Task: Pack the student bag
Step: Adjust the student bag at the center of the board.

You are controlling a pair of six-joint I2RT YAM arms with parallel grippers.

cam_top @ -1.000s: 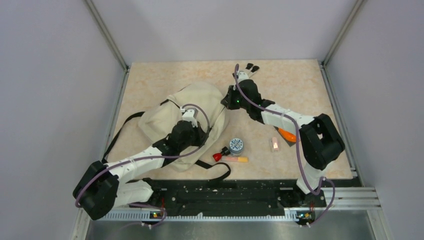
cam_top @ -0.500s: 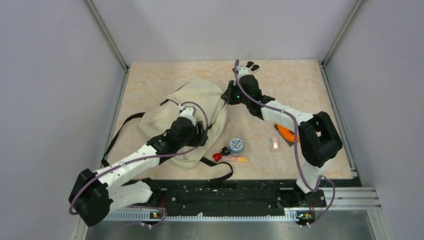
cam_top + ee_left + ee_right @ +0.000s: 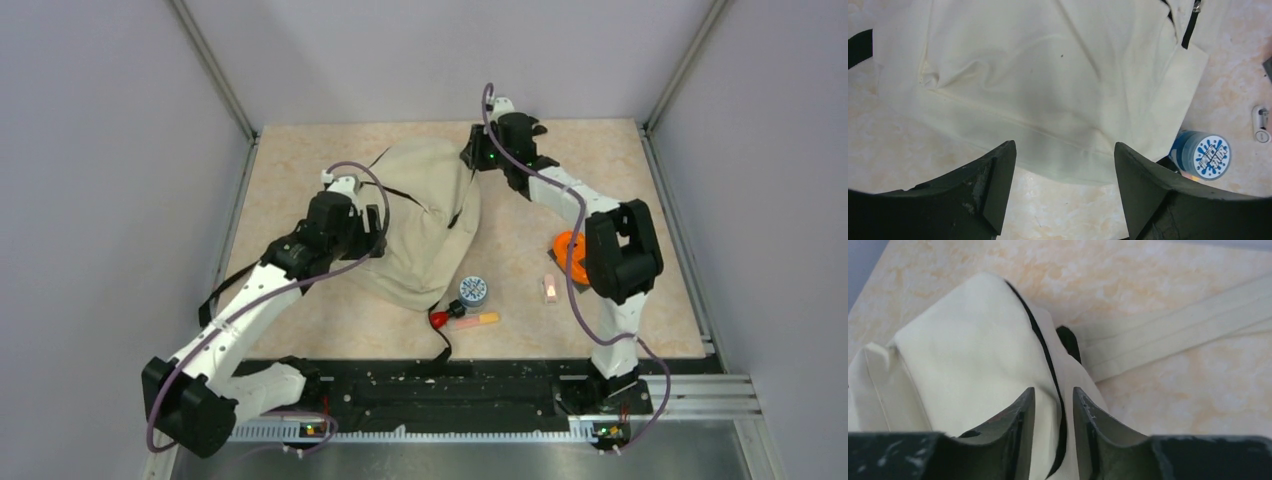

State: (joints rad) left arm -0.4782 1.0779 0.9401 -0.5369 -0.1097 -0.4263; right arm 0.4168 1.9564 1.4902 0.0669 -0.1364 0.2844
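Note:
The student bag (image 3: pixel 425 215), a cream canvas backpack with black zipper lines, lies slumped at the table's middle back. My left gripper (image 3: pixel 378 226) hovers over its left lower edge. In the left wrist view it (image 3: pixel 1064 185) is open wide, with much of the bag's body and some bare table below it. My right gripper (image 3: pixel 470 158) is at the bag's top right corner. In the right wrist view its jaws (image 3: pixel 1054 410) stand narrowly apart, and a fold of the bag (image 3: pixel 973 355) with a black zipper line runs through the gap. Flat beige shoulder straps (image 3: pixel 1188 335) lie on the table beyond.
A blue-lidded jar (image 3: pixel 473 291) (image 3: pixel 1205 159) sits just right of the bag's lower corner, with a red-and-yellow marker (image 3: pixel 463 320) in front of it. A small pink item (image 3: pixel 549 289) and an orange ring (image 3: pixel 568 250) lie further right. Black straps (image 3: pixel 215 290) trail to the left edge.
The bag has been dragged toward the back right by the right gripper. The left gripper opened, let go and moved back-left. The right jaws have parted slightly.

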